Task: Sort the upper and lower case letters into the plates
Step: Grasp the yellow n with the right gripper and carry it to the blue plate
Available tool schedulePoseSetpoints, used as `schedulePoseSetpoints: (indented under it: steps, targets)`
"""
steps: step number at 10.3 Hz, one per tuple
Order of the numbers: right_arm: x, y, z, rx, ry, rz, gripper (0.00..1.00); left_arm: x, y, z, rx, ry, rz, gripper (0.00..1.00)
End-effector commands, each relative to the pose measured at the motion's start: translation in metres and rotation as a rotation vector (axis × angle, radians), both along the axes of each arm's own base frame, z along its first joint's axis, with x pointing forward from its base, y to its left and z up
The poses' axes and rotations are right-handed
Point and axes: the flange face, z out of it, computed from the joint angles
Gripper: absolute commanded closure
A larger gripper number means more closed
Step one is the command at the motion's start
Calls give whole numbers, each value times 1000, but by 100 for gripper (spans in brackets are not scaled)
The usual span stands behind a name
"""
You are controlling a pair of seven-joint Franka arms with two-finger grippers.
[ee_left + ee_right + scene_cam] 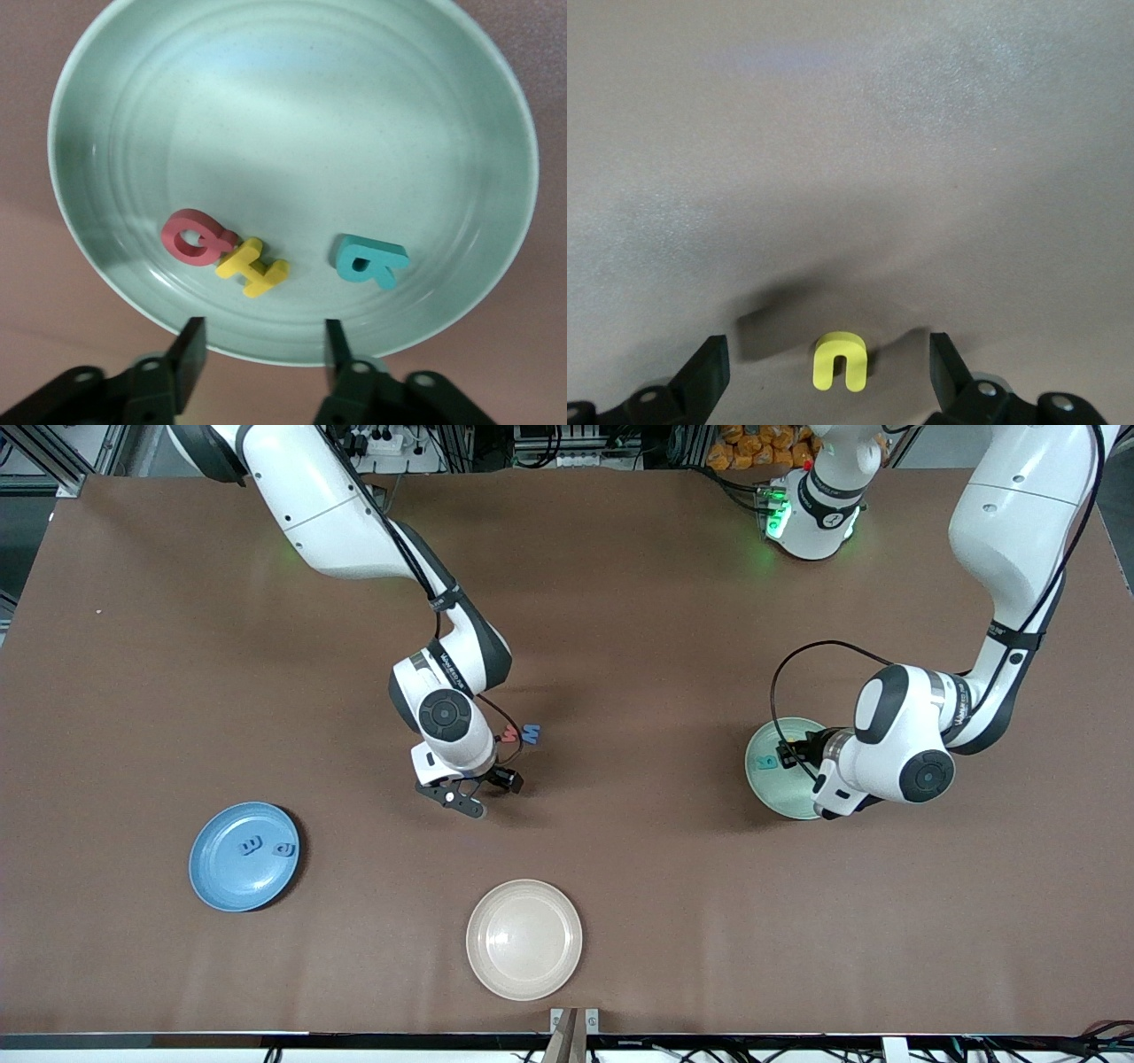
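Letters: we count three in the pale green plate [292,97], a red letter [190,237] touching a yellow H [254,266], with a teal letter [370,259] apart from them.
Blue plate [244,856]: it carries two blue letters [266,847] and lies toward the right arm's end of the surface [620,602].
Unsorted letters: a yellow n-shaped letter [841,361] lies on the bare surface; a red piece [508,734] and a blue piece [530,734] sit side by side farther from the front camera than the right pincer's tips.
Left pincer [259,341]: it hangs over the green plate's rim with its fingers [189,345] parted and nothing between them. We judge it low and centred there so that a letter falls inside the rim.
Right pincer [828,363]: spread wide, it straddles the yellow letter without touching it. We read this as an approach to a grasp, the gap leaving room for both fingers.
Cream-white plate [524,939]: nearest the front camera; we see nothing in it.
Progress: we judge about five sorted and three left.
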Motion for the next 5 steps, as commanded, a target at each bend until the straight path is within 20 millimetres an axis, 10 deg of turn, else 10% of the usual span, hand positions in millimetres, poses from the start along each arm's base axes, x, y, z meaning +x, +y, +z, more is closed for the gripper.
schedulePoseSetpoints:
  steps: [1, 2, 3, 5]
  targets:
    - [-8, -3, 8, 10, 3, -20, 0, 1, -4, 5, 5, -14, -4, 0]
    - [-11, -6, 3, 5, 9, -12, 15, 0, -7, 6, 10, -13, 2, 0]
    - [-14, -7, 1, 12, -1, -13, 82, -1, -13, 8, 16, -15, 8, 0]
    - [-17, -12, -1, 29, -30, -10, 100, -1, -26, 10, 28, -18, 17, 0]
